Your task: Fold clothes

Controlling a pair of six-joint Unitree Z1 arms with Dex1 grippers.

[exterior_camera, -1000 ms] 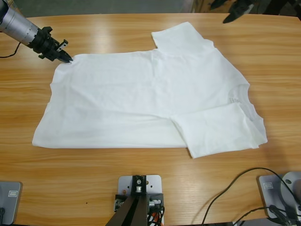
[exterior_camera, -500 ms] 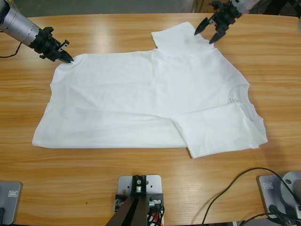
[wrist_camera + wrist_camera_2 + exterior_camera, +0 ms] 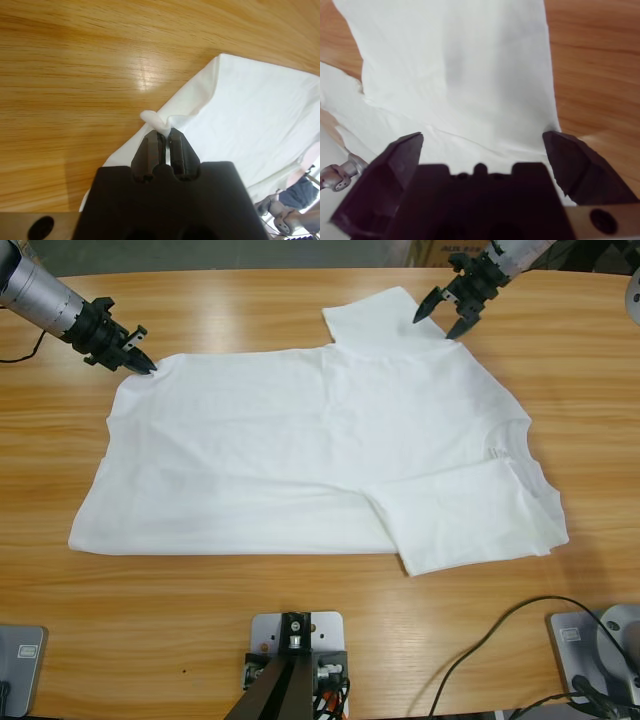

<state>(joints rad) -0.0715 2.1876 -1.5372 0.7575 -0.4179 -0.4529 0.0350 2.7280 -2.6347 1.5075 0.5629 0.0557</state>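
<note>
**One corner pinched, one pincer gaping over the sleeve**

Much of the left arm is cut off at the upper-left edge of the high view; only its silver forearm and black wrist show, slanting down toward 4 o'clock. The left pincer [image 3: 143, 366] has its jaws closed tight on a small bunched corner of the white T-shirt [image 3: 310, 455], and the wrist view shows a nub of cloth squeezed up between the tips.

The shirt lies spread flat across the middle of the wooden counter [image 3: 300, 630], one sleeve folded over its body at 4 o'clock, the other sleeve sticking out toward 1 o'clock. Faint marks near the collar are too small to read.

The right arm comes in from the top edge, mostly out of frame. The right pincer [image 3: 441, 315] points down toward 7 o'clock, jaws spread wide with nothing between them, over the outer edge of that far sleeve; whether its tips touch the cloth I cannot tell.
</note>
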